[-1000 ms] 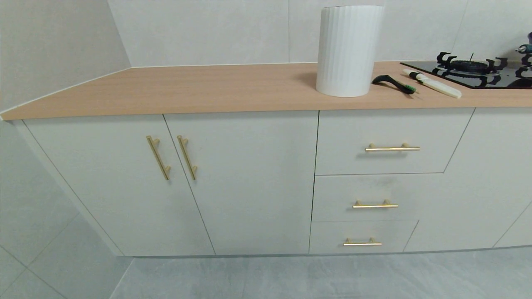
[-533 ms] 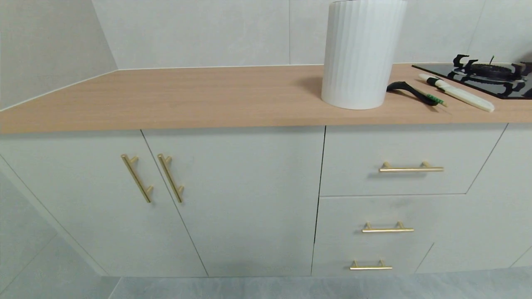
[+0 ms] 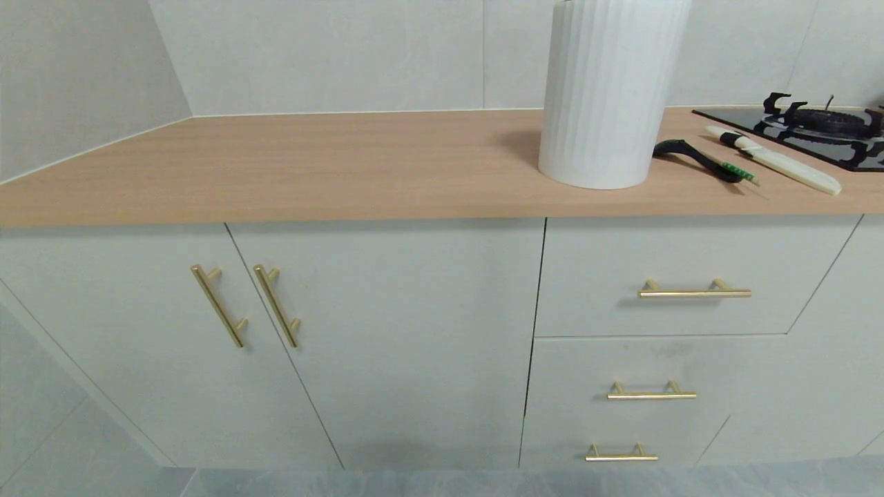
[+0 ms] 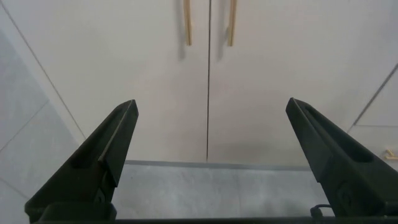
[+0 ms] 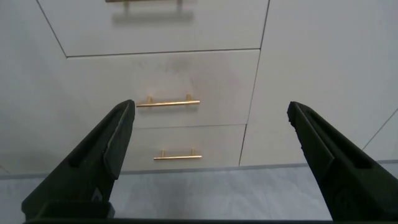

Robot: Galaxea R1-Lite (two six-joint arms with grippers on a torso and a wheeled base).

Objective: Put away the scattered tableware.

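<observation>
Facing the counter (image 3: 311, 166), nothing grasped yet; left pincer (image 4: 211, 104) and right pincer (image 5: 210, 104) gape empty. Next, probably: reach the black utensil (image 3: 697, 157) beside the canister (image 3: 608, 96).

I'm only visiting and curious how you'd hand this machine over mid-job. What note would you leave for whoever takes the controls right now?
Left end effector: open, holding nothing, low in front of the cupboard doors.
Right end effector: open, holding nothing, low in front of the drawers.
Things: black utensil and white utensil lie on the countertop, between the white ribbed container and the hob.
Done: nothing put away; doors and drawers shut.
Left: pick up both utensils and stow them, probably in the container or a drawer.
</observation>
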